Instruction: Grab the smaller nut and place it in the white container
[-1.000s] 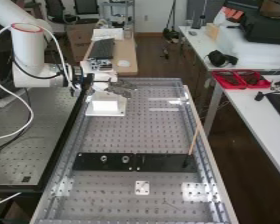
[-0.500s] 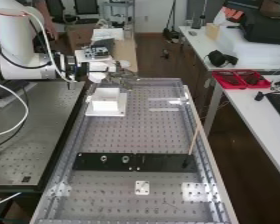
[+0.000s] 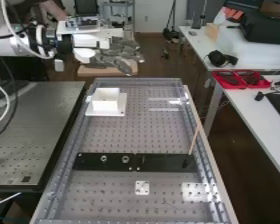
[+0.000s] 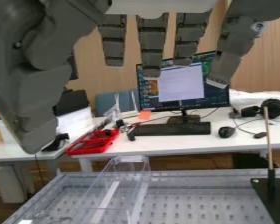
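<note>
Metal bench (image 3: pixel 111 192) below, we see the hand (image 3: pixel 119 54) up high near its far end, fingers straight and apart.

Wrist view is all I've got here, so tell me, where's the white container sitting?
Observer: The white container sits on a flat white plate near the far left corner of the bench, as the high view has it.
Operator: Is the robot hand touching it?
Observer: No, the high view has a gap between them, with the hand higher up in that picture.
Operator: And which metal parts can you make out on the black bar?
Observer: The larger nut and, to its right, the bearing, standing apart from each other.
</note>
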Robot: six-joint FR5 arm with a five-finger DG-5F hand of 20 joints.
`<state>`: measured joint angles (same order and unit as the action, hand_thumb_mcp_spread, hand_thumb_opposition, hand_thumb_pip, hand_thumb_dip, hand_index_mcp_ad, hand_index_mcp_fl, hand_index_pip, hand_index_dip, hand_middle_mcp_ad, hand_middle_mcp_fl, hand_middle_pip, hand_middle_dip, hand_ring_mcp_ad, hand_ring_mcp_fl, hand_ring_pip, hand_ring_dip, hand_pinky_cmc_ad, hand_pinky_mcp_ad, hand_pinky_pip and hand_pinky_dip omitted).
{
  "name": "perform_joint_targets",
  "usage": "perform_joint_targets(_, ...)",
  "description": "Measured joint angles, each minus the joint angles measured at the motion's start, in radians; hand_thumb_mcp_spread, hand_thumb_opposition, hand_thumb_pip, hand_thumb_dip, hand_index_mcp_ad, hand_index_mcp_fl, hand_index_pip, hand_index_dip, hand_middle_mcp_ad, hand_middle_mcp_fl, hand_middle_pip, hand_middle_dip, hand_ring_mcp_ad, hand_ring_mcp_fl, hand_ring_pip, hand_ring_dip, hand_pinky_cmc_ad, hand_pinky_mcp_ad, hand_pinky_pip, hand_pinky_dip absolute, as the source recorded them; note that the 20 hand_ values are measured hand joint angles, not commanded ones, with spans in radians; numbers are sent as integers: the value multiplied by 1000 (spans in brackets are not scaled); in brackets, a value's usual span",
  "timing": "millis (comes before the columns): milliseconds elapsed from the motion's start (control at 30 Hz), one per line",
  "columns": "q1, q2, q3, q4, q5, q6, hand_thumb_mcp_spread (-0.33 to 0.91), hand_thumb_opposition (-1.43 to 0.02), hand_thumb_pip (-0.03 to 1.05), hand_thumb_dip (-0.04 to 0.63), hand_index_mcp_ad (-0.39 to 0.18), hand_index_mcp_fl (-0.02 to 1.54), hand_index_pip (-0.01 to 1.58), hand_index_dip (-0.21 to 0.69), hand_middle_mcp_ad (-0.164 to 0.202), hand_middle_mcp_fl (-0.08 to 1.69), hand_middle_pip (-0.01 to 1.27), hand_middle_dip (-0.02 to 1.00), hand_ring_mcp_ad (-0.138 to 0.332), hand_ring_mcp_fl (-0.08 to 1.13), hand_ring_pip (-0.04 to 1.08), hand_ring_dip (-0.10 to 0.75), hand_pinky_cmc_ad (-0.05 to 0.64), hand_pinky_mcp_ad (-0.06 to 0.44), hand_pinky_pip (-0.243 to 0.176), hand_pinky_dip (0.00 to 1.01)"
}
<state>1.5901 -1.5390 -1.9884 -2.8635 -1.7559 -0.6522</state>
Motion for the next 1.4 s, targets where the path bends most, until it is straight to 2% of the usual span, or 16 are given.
perform_joint_targets(33,-9,4,8,-9,0,-4,257,-777,494,180,-105,0,253,37,86,99,113,269,157,0,127,119,346,316,-63,564)
perform_joint_targets(100,-21,9,18,-26,-3,-11,260,-773,490,173,-108,0,229,28,82,98,113,269,152,0,126,115,346,328,-65,564)
perform_joint_targets(200,-47,16,41,-58,-10,-17,244,-759,489,157,-108,12,197,10,82,79,117,269,166,2,124,115,386,328,-75,562)
perform_joint_targets(267,-65,19,57,-72,-16,-17,244,-759,489,147,-108,19,164,9,86,82,119,265,171,2,122,113,384,330,-77,559)
perform_joint_targets(400,-88,23,77,-82,-27,-19,244,-759,482,147,-108,23,150,12,82,87,120,265,166,3,117,113,400,330,-91,559)
perform_joint_targets(767,-113,17,123,-95,-55,-43,243,-757,461,145,-105,35,133,9,82,75,119,262,173,5,105,113,405,330,-89,527)
perform_joint_targets(833,-114,14,127,-98,-58,-43,243,-757,461,131,-105,35,133,9,82,77,122,260,173,5,108,110,417,330,-89,531)
perform_joint_targets(900,-116,10,131,-101,-63,-34,243,-757,461,129,-105,35,133,9,82,79,122,258,173,5,105,101,417,330,-106,525)
perform_joint_targets(1400,-129,18,134,-109,-66,-36,243,-757,449,129,-105,37,133,9,82,79,124,258,173,5,105,103,414,330,-106,525)
